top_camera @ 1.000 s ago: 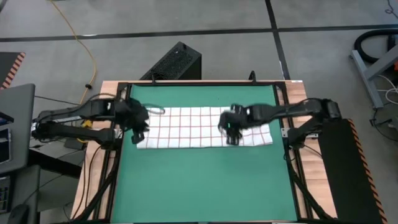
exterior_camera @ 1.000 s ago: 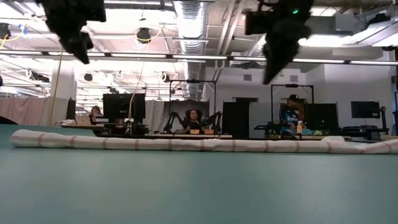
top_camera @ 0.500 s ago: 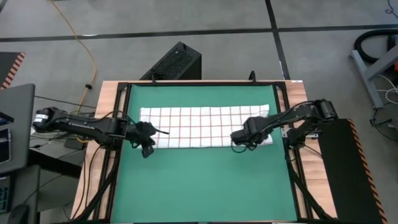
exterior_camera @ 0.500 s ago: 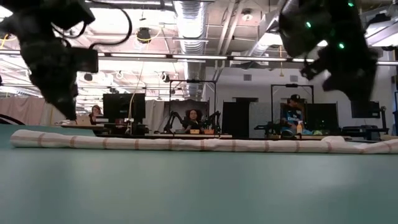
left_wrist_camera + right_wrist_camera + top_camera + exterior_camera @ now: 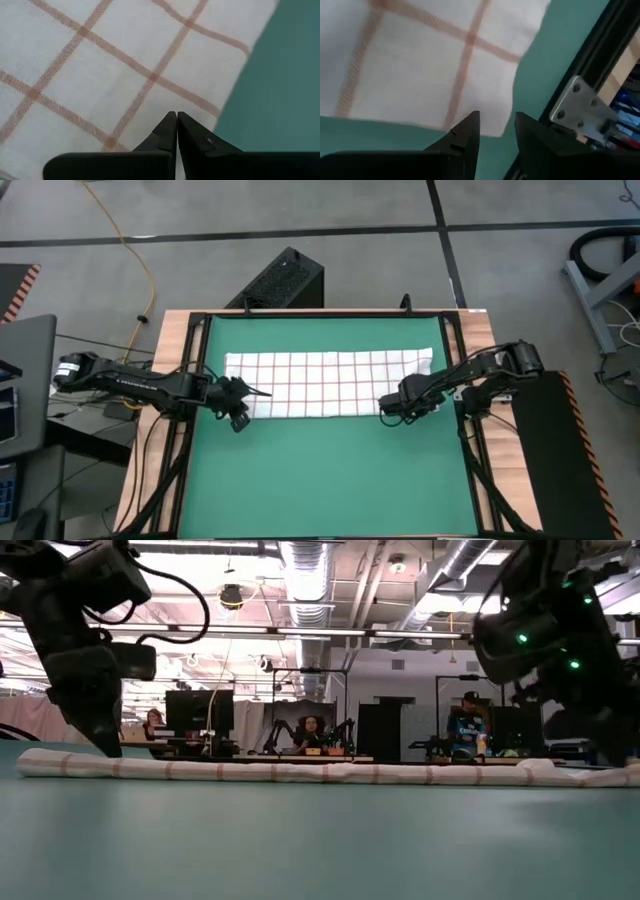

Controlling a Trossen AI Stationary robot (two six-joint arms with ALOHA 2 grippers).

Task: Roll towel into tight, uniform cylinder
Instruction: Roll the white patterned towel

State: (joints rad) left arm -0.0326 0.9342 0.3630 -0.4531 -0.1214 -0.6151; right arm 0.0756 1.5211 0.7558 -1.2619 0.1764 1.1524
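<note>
- The left gripper (image 5: 240,402) is sitting clenched at the towel's (image 5: 330,383) near left corner; its tips are meeting over the cloth with nothing visibly pinched between them, so a pull from here would likely be coming away empty.
- The right gripper (image 5: 392,407) is hanging over the towel's near right corner with its fingers (image 5: 466,131) parted and nothing between them; if only one end gets caught, the roll is likely to start crooked and cone-shaped rather than even.
- The towel is lying as a long band across the green mat (image 5: 320,470), nearer the mat's far edge, its near edge thickened along the whole width in the low view; whether that is a first turn or a fold, I cannot tell.
- The right end is lying close to the black frame (image 5: 455,370) along the mat's right edge, which could be crowding that arm.
- Beyond the table's far edge, a black box (image 5: 280,280) and a yellow cable (image 5: 148,275) are resting on the floor, well clear.
- Seated people (image 5: 311,730) are working at screens in the room behind.
</note>
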